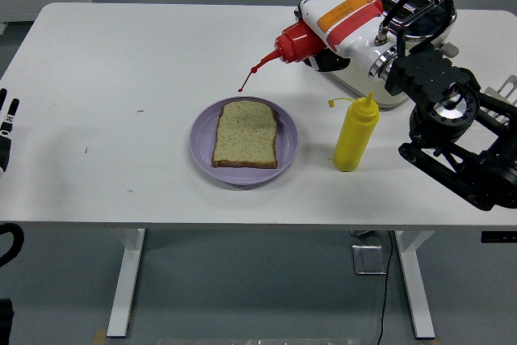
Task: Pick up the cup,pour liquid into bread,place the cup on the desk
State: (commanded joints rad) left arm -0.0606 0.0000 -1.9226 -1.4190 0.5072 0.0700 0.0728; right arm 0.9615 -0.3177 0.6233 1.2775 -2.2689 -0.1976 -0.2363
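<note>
My right hand [343, 18] is shut on a red squeeze bottle [295, 39], held tipped with its nozzle pointing down and left. The nozzle tip hangs above the far edge of a purple plate [287, 149]. A slice of bread [245, 134] lies flat on that plate in the middle of the table. No liquid shows on the bread. A yellow squeeze bottle [355, 132] stands upright just right of the plate, below my right forearm. My left hand [6, 128] hangs in the air by the table's left edge.
A cream and chrome toaster [388, 14] stands at the back right, partly behind my right hand. My black right arm [452, 135] crosses the table's right side. The white table [121, 78] stretches bare to the left.
</note>
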